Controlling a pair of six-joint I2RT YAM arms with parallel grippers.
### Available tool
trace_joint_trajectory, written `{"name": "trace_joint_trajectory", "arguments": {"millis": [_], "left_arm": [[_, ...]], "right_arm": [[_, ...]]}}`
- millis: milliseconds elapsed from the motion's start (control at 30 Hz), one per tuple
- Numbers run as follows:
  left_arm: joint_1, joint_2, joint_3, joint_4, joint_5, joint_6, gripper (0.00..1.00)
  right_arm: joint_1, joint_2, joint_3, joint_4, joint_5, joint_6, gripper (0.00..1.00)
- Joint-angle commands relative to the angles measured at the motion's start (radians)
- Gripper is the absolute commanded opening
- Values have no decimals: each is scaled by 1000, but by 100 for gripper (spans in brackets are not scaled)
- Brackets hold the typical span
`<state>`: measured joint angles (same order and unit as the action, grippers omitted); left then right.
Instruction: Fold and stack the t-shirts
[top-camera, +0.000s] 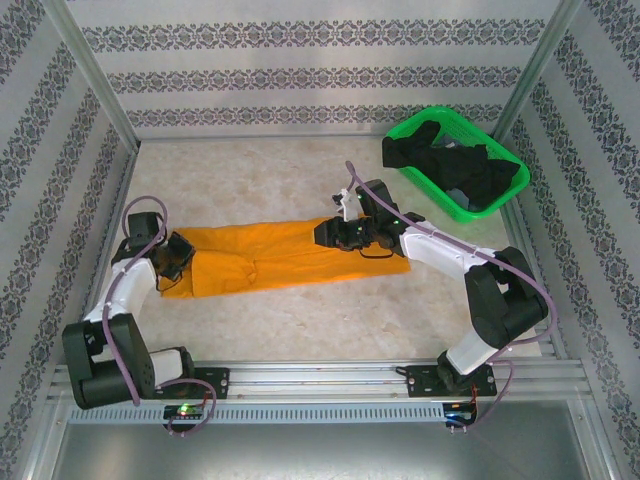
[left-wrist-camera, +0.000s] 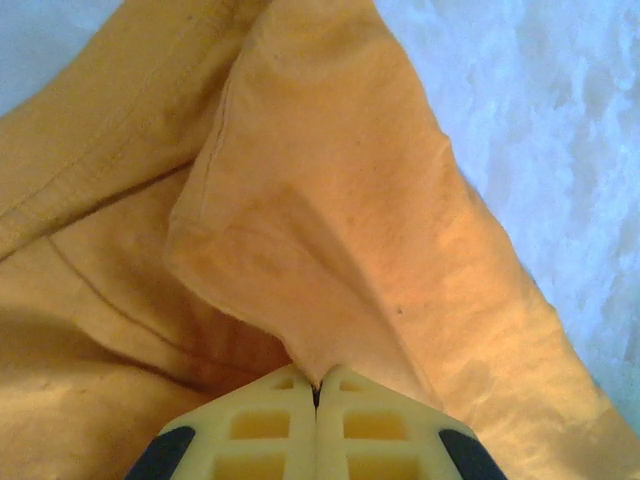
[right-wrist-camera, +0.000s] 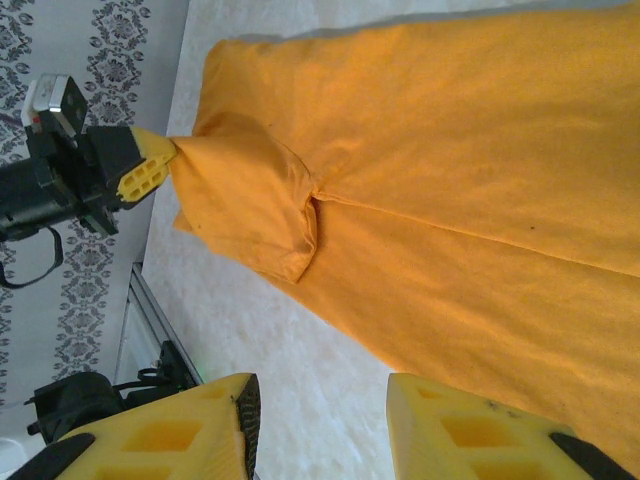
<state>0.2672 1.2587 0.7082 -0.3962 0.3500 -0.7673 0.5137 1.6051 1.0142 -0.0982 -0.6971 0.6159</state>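
A mustard-orange t-shirt (top-camera: 290, 255) lies spread lengthwise across the middle of the table. At its left end my left gripper (top-camera: 186, 260) is shut on a fold of the cloth; in the left wrist view the orange t-shirt (left-wrist-camera: 330, 220) rises in a ridge pinched between the closed jaws of the left gripper (left-wrist-camera: 317, 386). My right gripper (top-camera: 324, 234) hovers over the shirt's far right part. Its wrist view shows the right gripper (right-wrist-camera: 320, 420) open and empty above the orange t-shirt (right-wrist-camera: 450, 180), with the left gripper (right-wrist-camera: 158, 160) holding the sleeve corner. Black t-shirts (top-camera: 455, 165) lie in the basket.
A green mesh basket (top-camera: 412, 122) stands at the back right corner, holding the black cloth. Patterned walls and metal posts enclose the table on three sides. Bare table (top-camera: 300, 170) stretches behind the orange shirt and in front of it toward the arm bases.
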Motion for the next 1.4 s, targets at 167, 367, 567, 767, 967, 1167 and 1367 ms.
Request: {"name": "trace_joint_trajectory", "arguments": {"millis": [167, 367, 567, 767, 967, 1167, 1367], "left_arm": [[-8, 144, 134, -53, -74, 71, 0], [-7, 250, 192, -43, -124, 133, 0], [-6, 368, 240, -12, -150, 170, 1], [-10, 444, 325, -48, -208, 229, 26], [-84, 180, 263, -135, -355, 185, 41], [-263, 54, 15, 105, -91, -16, 36], [-386, 171, -98, 349, -2, -123, 34]], "right_arm": [[2, -50, -29, 24, 24, 2, 40], [-13, -76, -63, 31, 59, 9, 39], [-64, -107, -111, 54, 124, 33, 35], [-130, -123, -125, 20, 189, 34, 30], [-143, -137, -87, -57, 214, -18, 29], [-99, -145, -46, -89, 195, -74, 31], [-64, -140, -30, -62, 162, -57, 31]]}}
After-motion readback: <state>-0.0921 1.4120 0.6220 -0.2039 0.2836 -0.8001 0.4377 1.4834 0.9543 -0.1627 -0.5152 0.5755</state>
